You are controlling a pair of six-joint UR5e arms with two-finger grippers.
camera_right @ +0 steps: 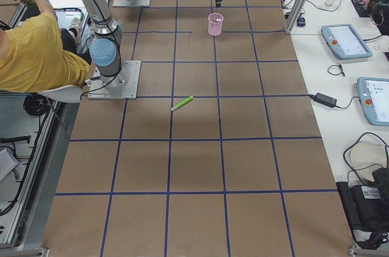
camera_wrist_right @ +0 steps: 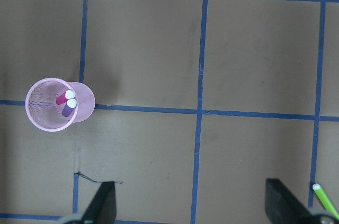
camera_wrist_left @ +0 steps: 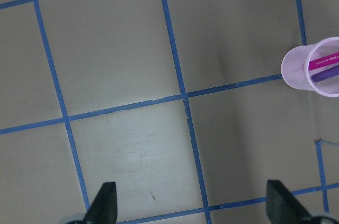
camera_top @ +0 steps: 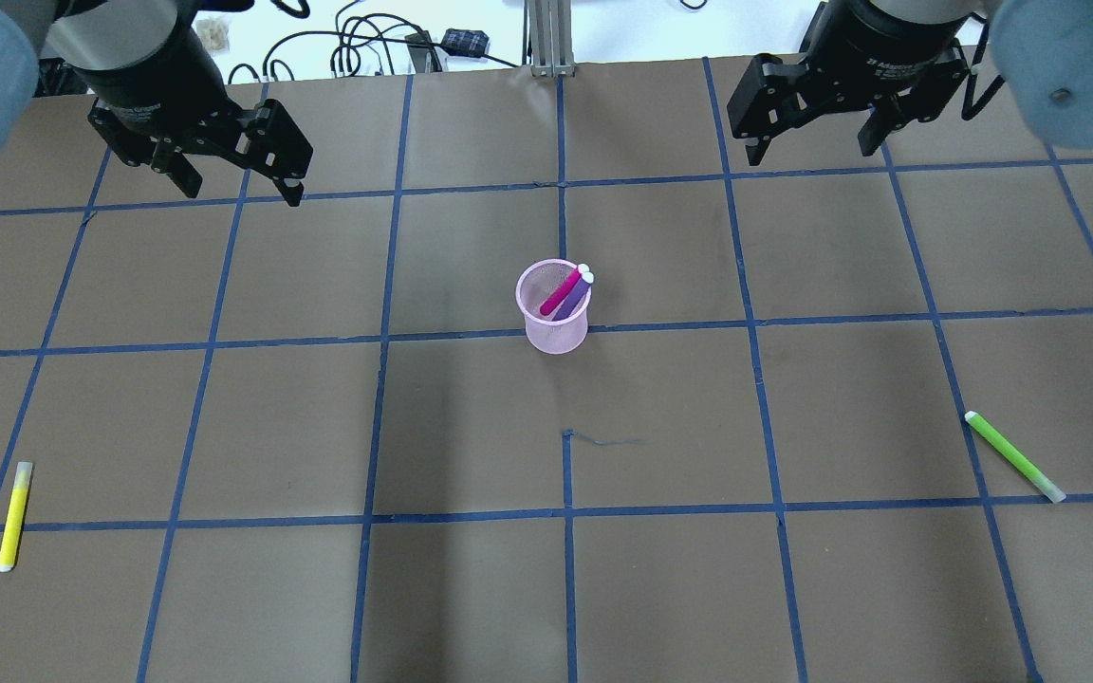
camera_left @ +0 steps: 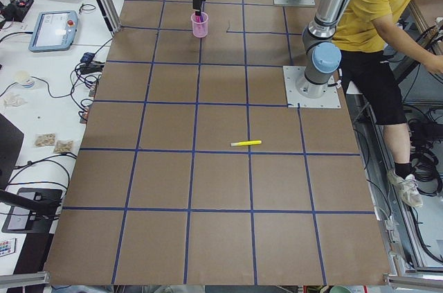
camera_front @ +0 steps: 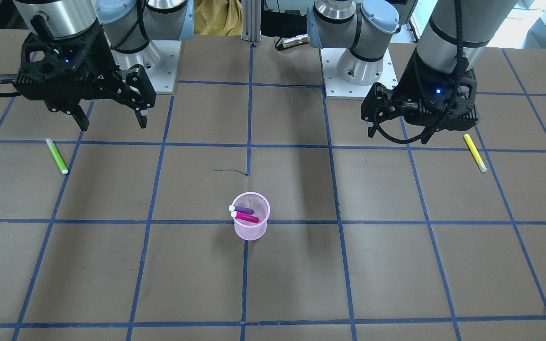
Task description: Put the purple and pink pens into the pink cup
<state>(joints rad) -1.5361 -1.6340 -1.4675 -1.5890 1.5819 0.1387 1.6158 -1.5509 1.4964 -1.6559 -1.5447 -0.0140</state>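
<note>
— Your count?
— You have two pens, purple pen point(camera_top: 580, 290) and pink pen point(camera_top: 559, 296), in one pink cup point(camera_top: 556, 330) on the table point(camera_top: 471, 417); yellow pen point(camera_top: 14, 515), green pen point(camera_top: 1014, 456) outside. Left claw point(camera_top: 243, 190), right claw point(camera_top: 812, 152): wide, empty

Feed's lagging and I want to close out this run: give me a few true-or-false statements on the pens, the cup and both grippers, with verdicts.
1. The purple pen and the pink pen both sit inside the pink cup. True.
2. The pink cup lies tipped on its side. False: it stands upright.
3. The left gripper is shut on a pen. False: it is open and empty.
4. The right gripper is open and holds nothing. True.
5. The green pen is in the cup. False: it lies on the table, apart from the cup.
</note>
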